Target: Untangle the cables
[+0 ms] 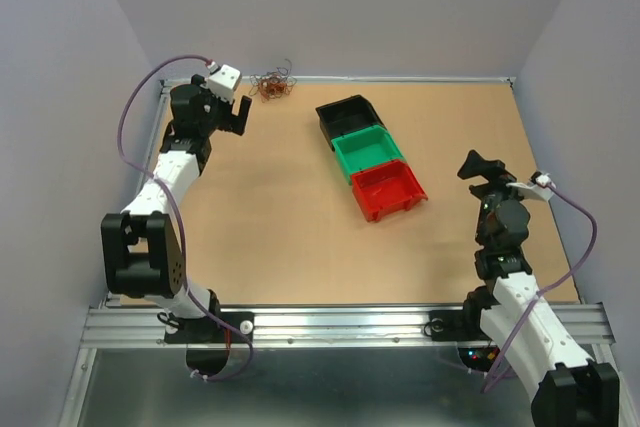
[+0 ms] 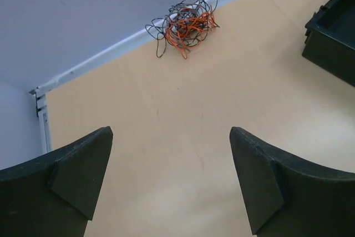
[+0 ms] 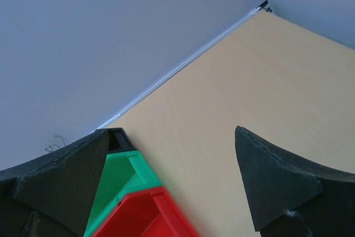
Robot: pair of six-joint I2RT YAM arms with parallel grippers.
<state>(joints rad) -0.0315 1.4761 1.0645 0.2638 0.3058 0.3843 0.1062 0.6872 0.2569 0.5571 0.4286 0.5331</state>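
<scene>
Top external view. A: Where are the cables (image 1: 271, 84) seen?

B: They are seen as one wiry clump at the far edge of the table (image 1: 300, 247), against the back wall and near the far left corner. Orange and dark strands are wound together, as shown in the left wrist view (image 2: 186, 26).

A: How is the left gripper (image 1: 230, 117) held?

B: It is held just left of the clump and apart from it. Its jaws are spread wide (image 2: 171, 134), and only bare tabletop is framed between them. The clump is seen ahead of the fingers and is not touched.

A: And the right gripper (image 1: 480, 165)?

B: It is raised over the right side of the table, well apart from the cables. Its jaws are likewise parted (image 3: 171, 131) and nothing is grasped.

A: What else is set on the table?

B: A black bin (image 1: 350, 119), a green bin (image 1: 368, 152) and a red bin (image 1: 388, 187) are lined up touching, in a diagonal row near the middle. The black one is set nearest the clump, yet apart from it. Corners of the green and red bins are caught beside one finger in the right wrist view.
</scene>
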